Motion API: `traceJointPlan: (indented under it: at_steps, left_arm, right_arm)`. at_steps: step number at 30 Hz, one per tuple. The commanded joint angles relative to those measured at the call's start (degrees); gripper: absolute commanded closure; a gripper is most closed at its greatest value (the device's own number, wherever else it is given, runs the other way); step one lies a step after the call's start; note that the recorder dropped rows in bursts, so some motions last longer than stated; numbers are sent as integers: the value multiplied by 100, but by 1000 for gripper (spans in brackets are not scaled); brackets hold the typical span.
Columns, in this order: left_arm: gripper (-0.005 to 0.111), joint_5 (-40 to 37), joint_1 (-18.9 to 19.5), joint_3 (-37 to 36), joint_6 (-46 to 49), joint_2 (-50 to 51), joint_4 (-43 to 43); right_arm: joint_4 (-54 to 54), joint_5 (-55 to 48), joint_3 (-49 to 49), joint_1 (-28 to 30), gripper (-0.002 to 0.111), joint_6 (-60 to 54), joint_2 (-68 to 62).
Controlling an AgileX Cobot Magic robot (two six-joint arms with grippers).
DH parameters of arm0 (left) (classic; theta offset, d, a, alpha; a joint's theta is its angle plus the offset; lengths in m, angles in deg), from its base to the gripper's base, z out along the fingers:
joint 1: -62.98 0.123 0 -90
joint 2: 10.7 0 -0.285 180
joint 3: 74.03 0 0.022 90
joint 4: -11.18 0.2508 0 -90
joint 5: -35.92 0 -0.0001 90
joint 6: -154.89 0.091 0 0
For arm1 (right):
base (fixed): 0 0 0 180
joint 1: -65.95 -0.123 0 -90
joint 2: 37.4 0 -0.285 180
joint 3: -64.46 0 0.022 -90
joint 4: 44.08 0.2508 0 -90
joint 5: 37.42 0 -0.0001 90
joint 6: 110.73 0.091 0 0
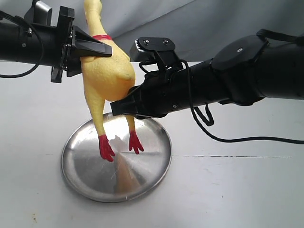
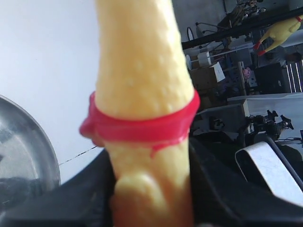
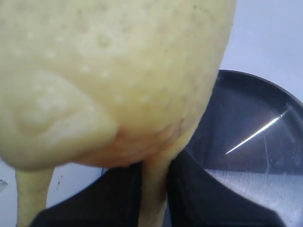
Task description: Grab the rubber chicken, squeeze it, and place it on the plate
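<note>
Hanging upright in the exterior view, the long yellow rubber chicken (image 1: 107, 71) dangles its red feet (image 1: 107, 148) over the round shiny steel plate (image 1: 95, 178), probably held two-handed for squeezing before lowering. The black left gripper (image 1: 95, 49) clamps beneath the red collar (image 1: 102, 36); the black right gripper (image 1: 124, 105) pinches its underside. A white table (image 1: 237, 190) carries the plate. Left wrist view: fingers (image 2: 71, 198) grip the neck (image 2: 142, 56), cluttered workshop (image 2: 227, 71) behind. Right wrist view: fingers (image 3: 118, 201) clench one thin leg (image 3: 154, 189).
</note>
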Motion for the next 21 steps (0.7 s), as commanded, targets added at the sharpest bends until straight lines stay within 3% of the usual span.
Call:
traceJointPlan:
  at_steps: [1, 5, 9, 10, 13, 21]
  left_arm:
    - [107, -295, -32, 24, 90, -46, -257]
    - [93, -512, -32, 24, 109, -46, -381]
    - [60, -566, -32, 24, 122, -46, -280]
    - [47, -566, -32, 24, 122, -46, -253]
    - [26, -566, -32, 24, 122, -46, -357]
    - [25, -566, -32, 24, 104, -46, -456]
  right_arm:
    - [-114, -87, -36, -17, 108, -64, 8]
    - [-204, -108, -36, -17, 108, -64, 8]
    - [-204, -108, -36, -17, 108, -64, 8]
    - [-204, -108, -36, -17, 108, -64, 8]
    - [-204, -108, -36, -17, 108, -64, 8]
    - [-204, -108, -36, -17, 108, -64, 8]
